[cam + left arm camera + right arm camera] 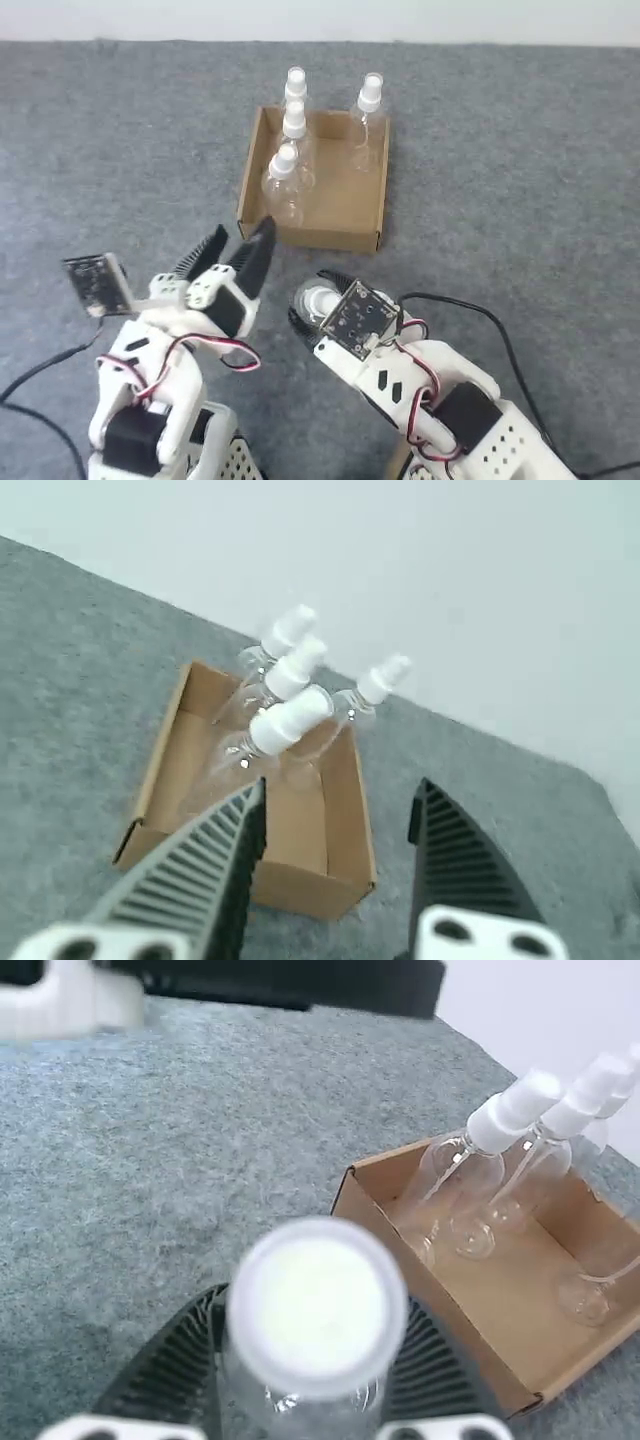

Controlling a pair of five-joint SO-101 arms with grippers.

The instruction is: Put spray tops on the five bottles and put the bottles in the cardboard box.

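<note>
- Grey carpet (pixel 520 150) underneath, arms up close.
- Right gripper (pixel 305 1360) clamped round fifth bottle (pixel 315 1305), white top on, upright, ready for boxing.
- Left gripper (pixel 340 790) spread wide, empty, still moving.
- Beyond: cardboard box (pixel 350 238), four spray-topped bottles (pixel 285 185) upright inside.

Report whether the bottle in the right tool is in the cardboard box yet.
Out. The right tool grips the bottle short of the cardboard box, grey carpet showing between them.
</note>
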